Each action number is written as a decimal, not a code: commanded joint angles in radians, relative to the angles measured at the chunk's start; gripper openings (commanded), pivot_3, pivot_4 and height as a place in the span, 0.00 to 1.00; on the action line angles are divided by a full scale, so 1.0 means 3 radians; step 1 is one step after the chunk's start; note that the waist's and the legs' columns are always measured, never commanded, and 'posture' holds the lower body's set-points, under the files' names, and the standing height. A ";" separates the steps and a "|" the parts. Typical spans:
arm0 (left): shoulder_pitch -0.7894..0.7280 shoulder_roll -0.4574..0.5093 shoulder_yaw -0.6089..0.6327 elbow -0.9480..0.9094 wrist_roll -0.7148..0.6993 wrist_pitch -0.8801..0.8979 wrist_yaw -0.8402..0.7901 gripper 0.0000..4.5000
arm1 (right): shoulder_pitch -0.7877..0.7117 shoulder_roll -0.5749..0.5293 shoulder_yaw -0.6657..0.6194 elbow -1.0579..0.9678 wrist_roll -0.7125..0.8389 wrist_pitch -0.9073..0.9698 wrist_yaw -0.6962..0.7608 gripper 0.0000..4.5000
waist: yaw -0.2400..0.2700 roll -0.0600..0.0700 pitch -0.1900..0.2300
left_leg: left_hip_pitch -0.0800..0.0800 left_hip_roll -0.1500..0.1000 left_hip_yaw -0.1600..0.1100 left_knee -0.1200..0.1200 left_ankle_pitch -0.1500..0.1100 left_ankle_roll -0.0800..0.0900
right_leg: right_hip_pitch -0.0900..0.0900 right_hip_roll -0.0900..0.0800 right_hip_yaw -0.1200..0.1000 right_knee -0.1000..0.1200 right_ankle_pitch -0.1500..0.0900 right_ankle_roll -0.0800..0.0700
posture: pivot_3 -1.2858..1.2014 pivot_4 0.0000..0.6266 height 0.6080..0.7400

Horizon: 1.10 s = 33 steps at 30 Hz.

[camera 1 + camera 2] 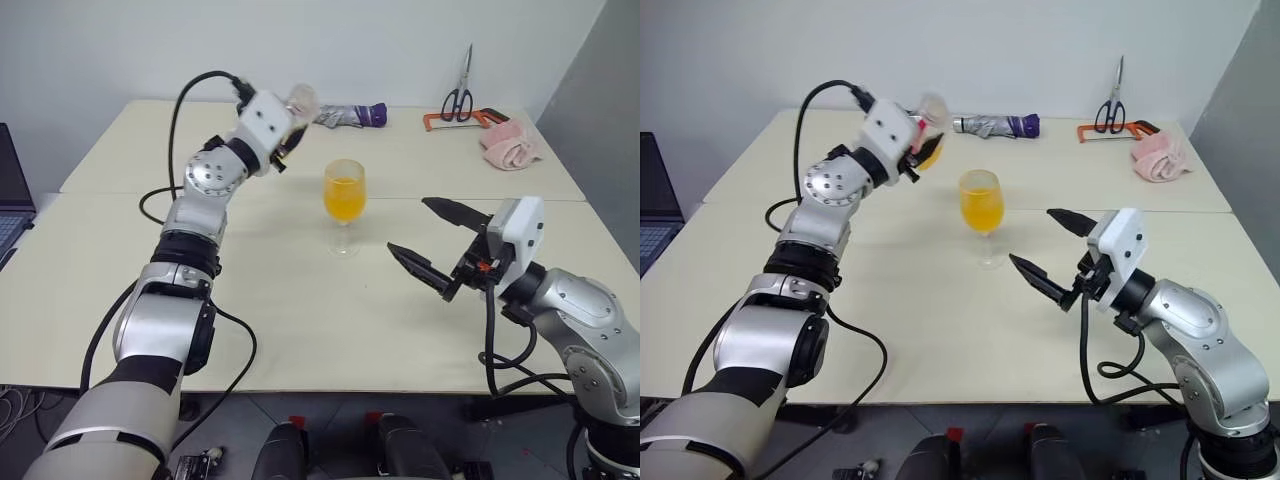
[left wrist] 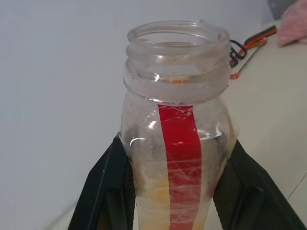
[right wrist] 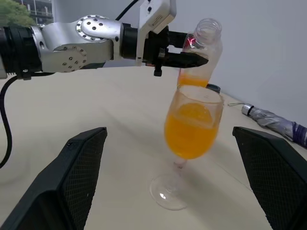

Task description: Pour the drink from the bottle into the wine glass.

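The wine glass (image 1: 344, 200) stands in the middle of the surface (image 1: 300, 320), about half full of orange drink (image 1: 344, 197). Behind it, the left claw (image 3: 184, 48) squeezes the open bottle (image 3: 201, 52) in the air. The right claw (image 1: 432, 240) waits wide open, holding nothing.
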 commanded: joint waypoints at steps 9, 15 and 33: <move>0.0761 0.0130 0.0837 -0.0999 -0.0765 0.1446 0.0258 0.38 | -0.0550 -0.0081 0.0362 0.0064 0.0250 0.0621 0.0132 1.00 | 0.0008 0.0000 0.0000 | -0.0002 0.0002 -0.0015 0.0002 0.0000 0.0000 | 0.0000 -0.0002 -0.0001 0.0001 0.0000 0.0000 | 0.52 0.24 1.00; 0.0907 0.0154 0.1029 -0.1039 -0.0896 0.1691 0.0389 0.38 | -0.0687 -0.0108 0.0574 0.0176 0.0143 0.0680 0.0236 1.00 | 0.0030 -0.0003 -0.0001 | -0.0005 -0.0002 -0.0022 0.0005 0.0000 0.0000 | 0.0002 -0.0006 -0.0007 -0.0002 0.0000 0.0000 | 0.52 0.24 1.00; 0.0962 0.0202 0.0862 -0.0757 -0.0757 0.1253 0.0375 0.38 | -0.0835 0.0125 0.0607 0.0288 -0.0054 0.0614 0.0179 1.00 | 0.0019 -0.0003 -0.0001 | -0.0003 0.0000 -0.0022 0.0004 0.0000 0.0000 | 0.0002 -0.0005 -0.0008 -0.0001 0.0000 0.0000 | 0.52 0.24 1.00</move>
